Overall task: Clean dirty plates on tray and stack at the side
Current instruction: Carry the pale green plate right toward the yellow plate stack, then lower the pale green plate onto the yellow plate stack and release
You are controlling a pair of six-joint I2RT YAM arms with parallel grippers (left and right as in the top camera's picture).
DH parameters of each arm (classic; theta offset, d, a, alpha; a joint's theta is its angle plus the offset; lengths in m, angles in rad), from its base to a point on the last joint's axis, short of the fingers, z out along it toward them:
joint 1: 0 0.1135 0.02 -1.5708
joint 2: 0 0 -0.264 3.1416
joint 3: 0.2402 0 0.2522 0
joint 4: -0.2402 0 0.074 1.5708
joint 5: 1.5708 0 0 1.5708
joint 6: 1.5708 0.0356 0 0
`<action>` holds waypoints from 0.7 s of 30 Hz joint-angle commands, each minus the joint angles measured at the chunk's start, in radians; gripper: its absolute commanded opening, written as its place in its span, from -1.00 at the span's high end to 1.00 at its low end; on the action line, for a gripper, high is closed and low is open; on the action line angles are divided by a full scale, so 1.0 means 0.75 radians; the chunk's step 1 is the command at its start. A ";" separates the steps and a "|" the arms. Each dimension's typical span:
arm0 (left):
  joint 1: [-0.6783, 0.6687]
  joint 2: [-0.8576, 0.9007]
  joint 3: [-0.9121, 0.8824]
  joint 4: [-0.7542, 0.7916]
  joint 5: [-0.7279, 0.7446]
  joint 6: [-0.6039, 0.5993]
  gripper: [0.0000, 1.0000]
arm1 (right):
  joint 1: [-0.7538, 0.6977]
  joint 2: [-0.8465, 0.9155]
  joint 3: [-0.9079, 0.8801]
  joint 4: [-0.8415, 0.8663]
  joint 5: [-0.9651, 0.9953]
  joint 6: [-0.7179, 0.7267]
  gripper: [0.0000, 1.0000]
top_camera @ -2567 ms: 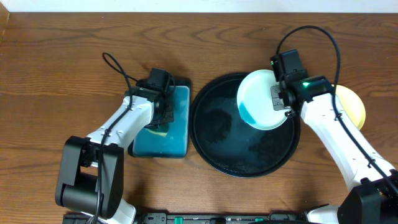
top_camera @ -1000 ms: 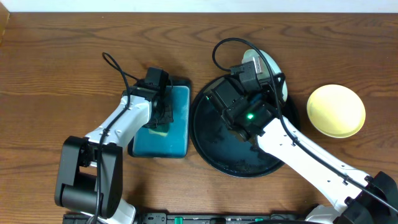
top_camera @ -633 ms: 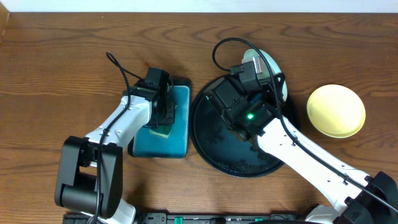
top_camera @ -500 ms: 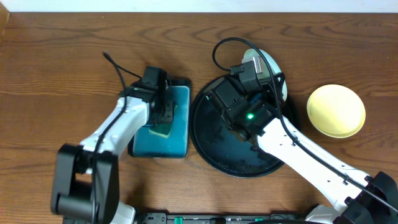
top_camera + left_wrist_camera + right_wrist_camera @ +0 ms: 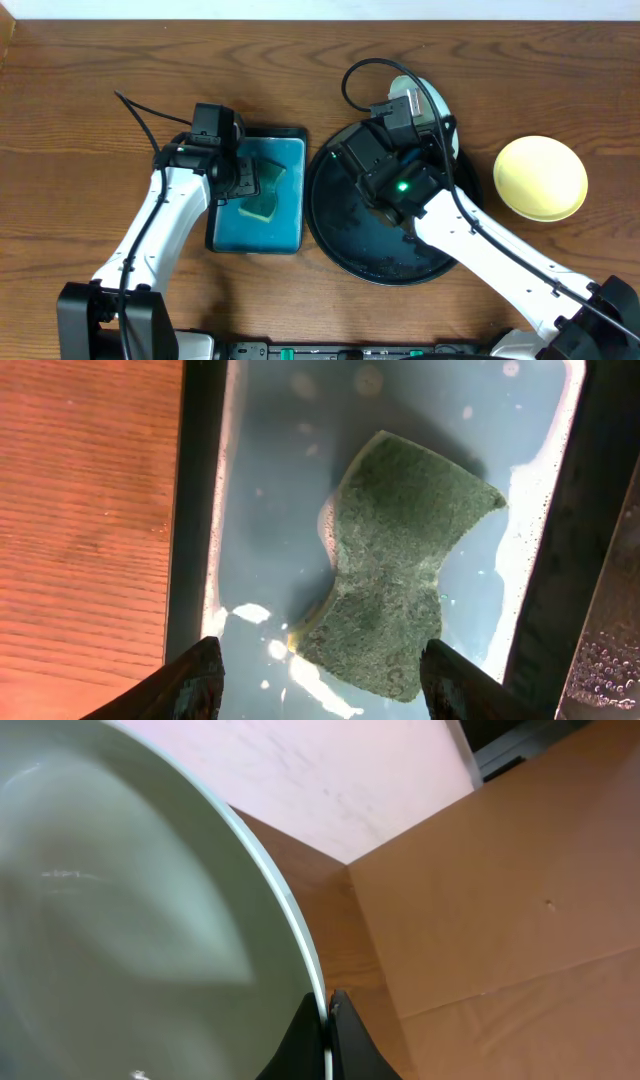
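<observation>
Pale plate in right end effector

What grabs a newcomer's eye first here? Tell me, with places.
The right gripper pinches the rim of a mint plate, held tilted on edge above the far side of the black tray at centre. On the left, a green sponge lies in the wet teal tray with the left gripper open above it. A yellow plate sits alone on the table at far right.
</observation>
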 commanded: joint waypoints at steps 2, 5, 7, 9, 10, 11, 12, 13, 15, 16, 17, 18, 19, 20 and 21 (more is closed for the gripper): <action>0.008 0.000 0.015 -0.013 0.004 0.003 -0.29 | -0.091 -0.033 -0.001 -0.022 -0.229 0.102 0.98; 0.008 0.000 0.013 -0.019 0.004 0.003 -0.29 | -0.256 -0.032 -0.001 -0.077 -0.561 0.257 0.98; 0.008 0.000 0.012 -0.022 0.004 0.003 -0.29 | -0.374 -0.032 -0.001 -0.109 -0.732 0.339 0.98; 0.008 0.000 0.012 -0.024 0.004 0.003 -0.29 | -0.528 -0.032 -0.001 -0.144 -0.916 0.408 0.98; 0.008 0.000 0.012 -0.023 0.004 0.003 -0.29 | -0.602 -0.032 -0.001 -0.159 -1.002 0.431 0.98; 0.008 0.000 0.012 -0.023 0.004 0.003 -0.29 | -0.684 -0.032 -0.001 -0.169 -1.094 0.440 0.98; 0.008 0.000 0.012 -0.023 0.004 0.003 -0.29 | -0.737 -0.032 -0.002 -0.174 -1.162 0.441 0.98; 0.008 0.000 0.012 -0.023 0.004 0.003 -0.29 | -0.845 -0.032 -0.003 -0.182 -1.285 0.440 0.98; 0.008 0.000 0.012 -0.023 0.004 0.003 -0.29 | -0.978 -0.032 -0.007 -0.191 -1.405 0.440 0.98; 0.008 0.000 0.012 -0.023 0.004 0.003 -0.29 | -1.068 -0.032 -0.010 -0.197 -1.469 0.440 0.98; 0.008 0.000 0.012 -0.023 0.004 0.003 -0.29 | -1.132 -0.032 -0.017 -0.196 -1.504 0.440 0.98; 0.008 0.000 0.012 -0.023 0.004 0.003 -0.29 | -1.200 -0.032 -0.026 -0.197 -1.533 0.440 0.98; 0.008 0.000 0.012 -0.023 0.004 0.003 -0.29 | -1.263 -0.032 -0.041 -0.195 -1.552 0.440 0.98; 0.008 0.000 0.012 -0.023 0.004 0.003 -0.29 | -1.329 -0.032 -0.060 -0.191 -1.566 0.440 0.98; 0.008 0.001 0.012 -0.023 0.004 0.003 -0.29 | -1.362 -0.032 -0.071 -0.189 -1.569 0.440 0.98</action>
